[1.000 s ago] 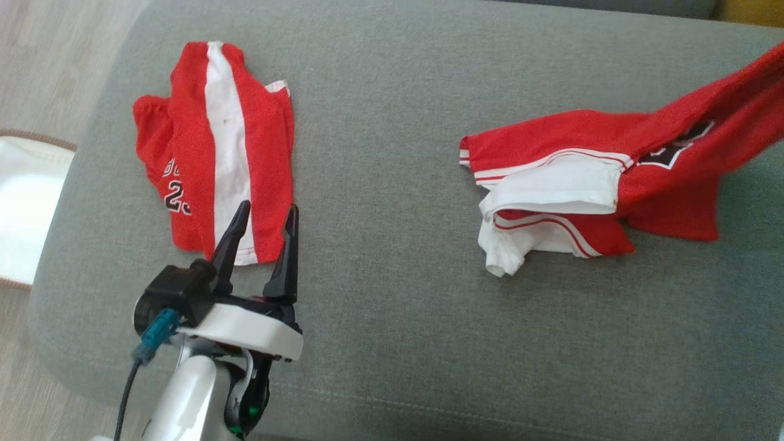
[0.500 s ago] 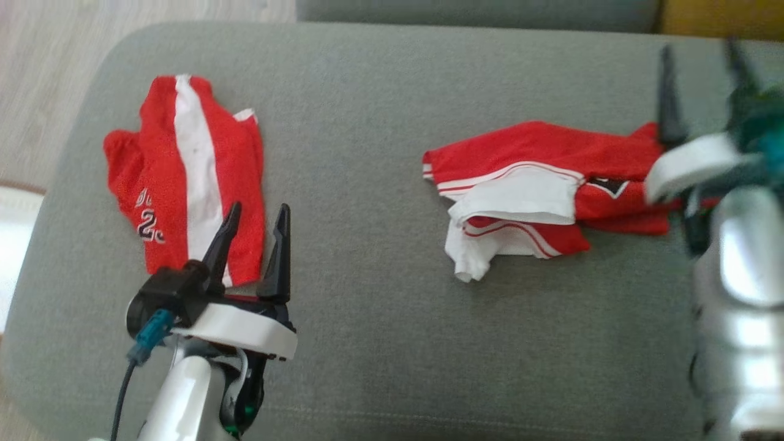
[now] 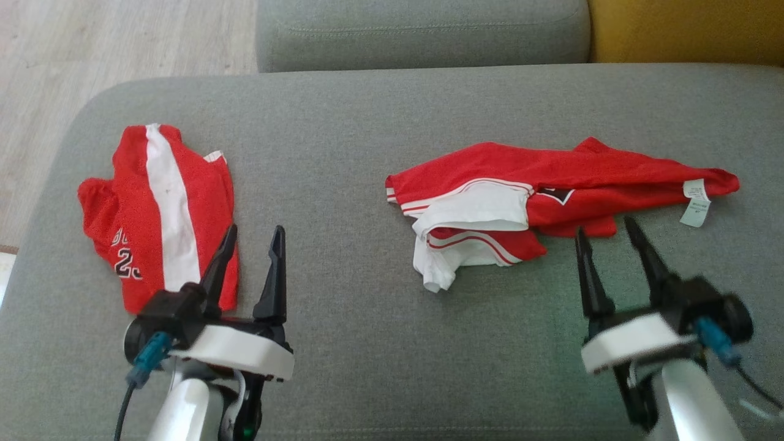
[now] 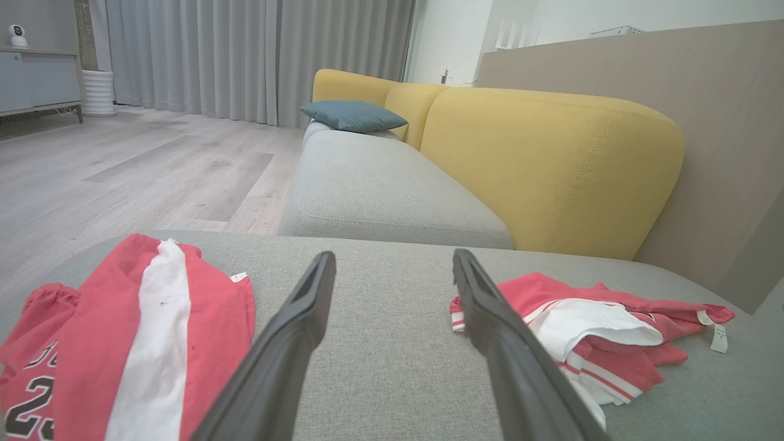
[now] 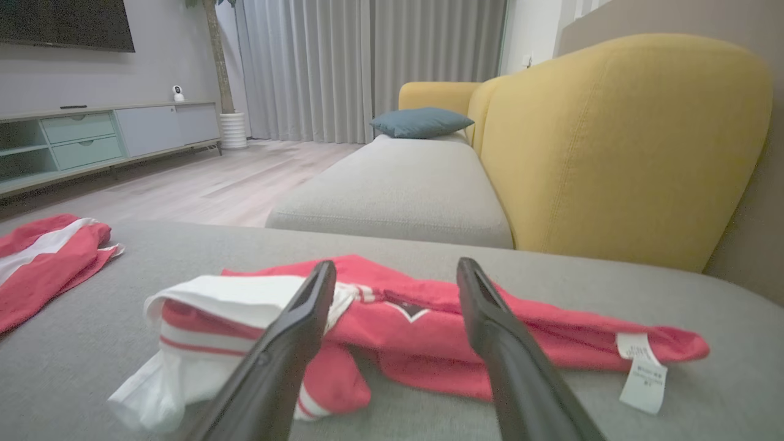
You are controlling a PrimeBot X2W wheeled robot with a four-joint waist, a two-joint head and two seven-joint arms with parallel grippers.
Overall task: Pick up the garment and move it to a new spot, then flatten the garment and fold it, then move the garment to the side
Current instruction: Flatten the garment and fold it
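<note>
The garment (image 3: 551, 177), red with white panels and stripes, lies crumpled and stretched sideways on the right half of the grey sofa seat (image 3: 367, 343); a white label (image 3: 695, 202) sticks out at its right end. My right gripper (image 3: 603, 228) is open just in front of it, fingers apart from the cloth. In the right wrist view the garment (image 5: 551, 340) lies just past the open right gripper (image 5: 397, 266). My left gripper (image 3: 254, 233) is open by the near corner of a second red garment (image 3: 159, 208) with a white stripe, and stands empty in its own view (image 4: 393, 257).
A second grey seat cushion (image 3: 422, 30) adjoins the far edge, with a yellow backrest (image 3: 686, 30) at the far right. Wooden floor (image 3: 122, 37) runs past the seat's left edge. A blue pillow (image 4: 352, 115) lies further along the sofa.
My right gripper has let go of the garment's right end, which now lies flat on the seat, and the arm has drawn back toward the near edge. The head camera has shifted; the left arm is unchanged.
</note>
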